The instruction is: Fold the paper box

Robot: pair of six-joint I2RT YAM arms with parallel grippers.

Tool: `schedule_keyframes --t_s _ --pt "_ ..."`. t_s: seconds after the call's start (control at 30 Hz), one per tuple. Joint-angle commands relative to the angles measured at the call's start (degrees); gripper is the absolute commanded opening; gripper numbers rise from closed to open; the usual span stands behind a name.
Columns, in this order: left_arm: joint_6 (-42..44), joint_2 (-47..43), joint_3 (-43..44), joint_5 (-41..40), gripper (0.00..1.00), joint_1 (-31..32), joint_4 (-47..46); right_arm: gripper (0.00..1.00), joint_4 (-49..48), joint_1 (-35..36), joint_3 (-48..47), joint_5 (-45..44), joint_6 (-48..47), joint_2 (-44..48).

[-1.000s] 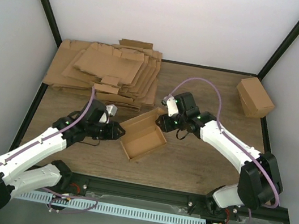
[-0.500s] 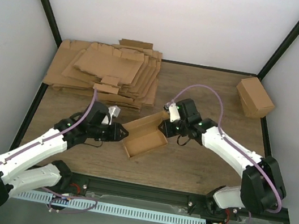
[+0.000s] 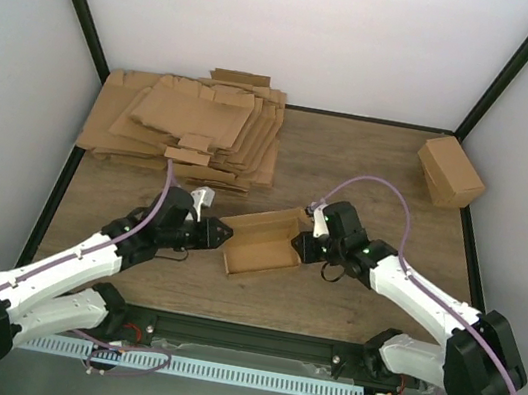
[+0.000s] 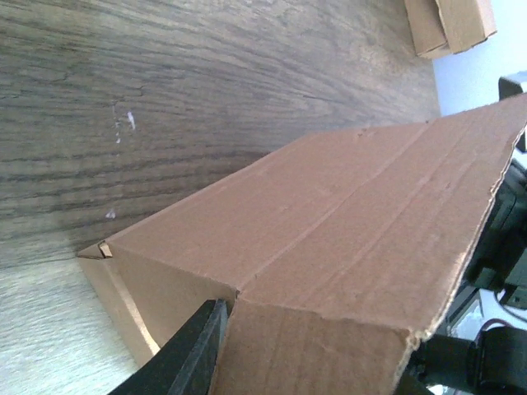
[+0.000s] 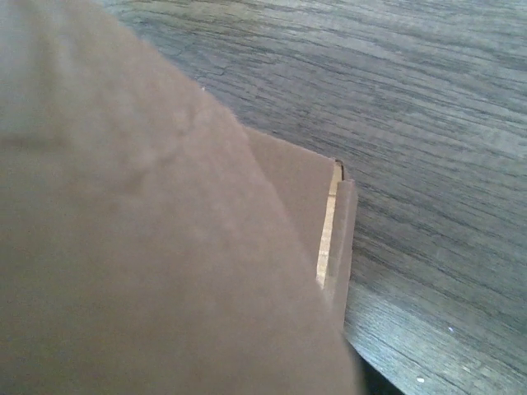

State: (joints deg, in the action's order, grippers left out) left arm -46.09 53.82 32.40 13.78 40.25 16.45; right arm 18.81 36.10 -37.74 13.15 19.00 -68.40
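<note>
The paper box (image 3: 261,243) is a brown open-topped carton lying between my two arms on the wooden table. My left gripper (image 3: 220,234) is at its left end. In the left wrist view the box (image 4: 346,214) fills the lower right and one black finger (image 4: 193,354) presses against its end wall, so my left gripper (image 4: 317,350) is shut on that wall. My right gripper (image 3: 304,247) touches the box's right end. In the right wrist view the box's cardboard (image 5: 148,247) covers the lens and hides the fingers.
A thick pile of flat brown sheets (image 3: 189,129) lies at the back left. A closed cardboard cuboid (image 3: 449,171) stands at the back right, and its corner also shows in the left wrist view (image 4: 449,25). Black frame posts edge the table.
The right gripper has come down and nearer along the box's right end. The box has swung to lie more crosswise. The left gripper has kept its hold.
</note>
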Motion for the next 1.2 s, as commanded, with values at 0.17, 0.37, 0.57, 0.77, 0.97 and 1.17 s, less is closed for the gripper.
schedule_keyframes --t_s 0.17,0.37,0.57,0.77,0.97,1.17 --pt "-1.77 3.03 1.27 0.01 0.3 1.06 -5.33 0.18 -3.3 0.86 0.79 -1.84 2.48 1.97" --pt "1.13 6.14 0.76 -1.47 0.3 7.18 -8.09 0.18 -3.93 1.57 1.89 -2.35 3.3 2.43" --pt "1.17 7.17 0.96 -6.54 0.3 10.93 -5.64 0.19 -2.43 1.78 2.26 -4.78 4.02 2.69" --pt "3.82 7.45 1.17 -8.06 0.3 11.6 -3.19 0.2 -1.32 1.78 3.9 -5.72 6.81 3.45" --pt "5.74 6.85 1.02 -7.72 0.3 11.76 0.22 0.27 0.34 1.78 5.72 -7.8 8.67 8.51" --pt "5.83 6.85 1.06 -8.83 0.3 11.77 0.59 0.49 0.97 1.78 5.88 -7.83 10.2 14.38"
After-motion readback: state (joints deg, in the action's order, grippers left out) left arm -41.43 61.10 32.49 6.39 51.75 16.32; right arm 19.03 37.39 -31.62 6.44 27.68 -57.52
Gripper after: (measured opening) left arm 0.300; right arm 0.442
